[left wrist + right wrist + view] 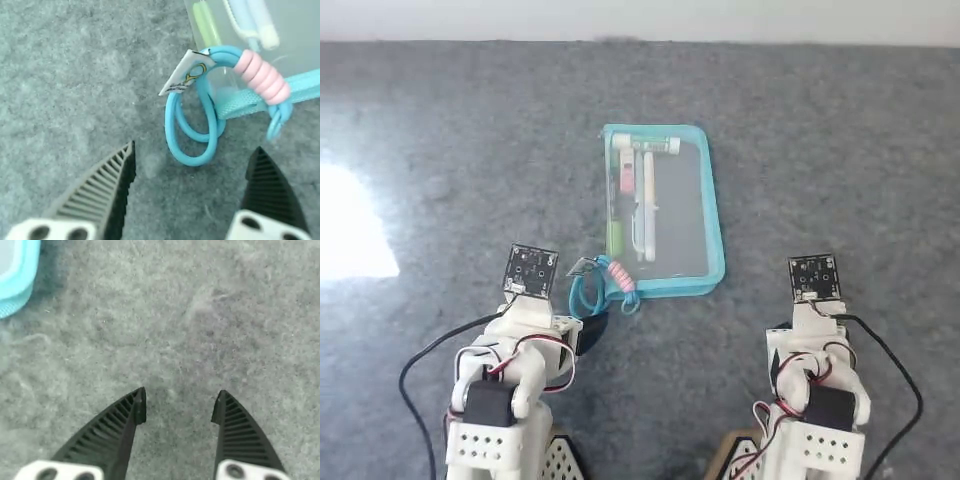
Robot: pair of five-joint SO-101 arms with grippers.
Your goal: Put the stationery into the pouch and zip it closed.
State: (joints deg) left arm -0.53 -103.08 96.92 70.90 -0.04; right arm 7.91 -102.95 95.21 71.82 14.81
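A: Pouch (665, 210), flat on the mat (840, 130). Claws?
B: Left gripper (195, 147) wide open, empty, at pouch's near corner, blue pull loop (172, 125) just ahead. Right gripper (181, 395) open, empty, near pouch's other near corner.
A: Step?
B: Stationery (645, 200) is inside the pouch, so probably zipping. Next: pinch loop, right gripper steadies pouch.

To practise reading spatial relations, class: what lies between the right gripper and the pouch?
Only bare grey table surface. The right wrist view shows it stretching from the open right gripper to the pouch at its blue corner.
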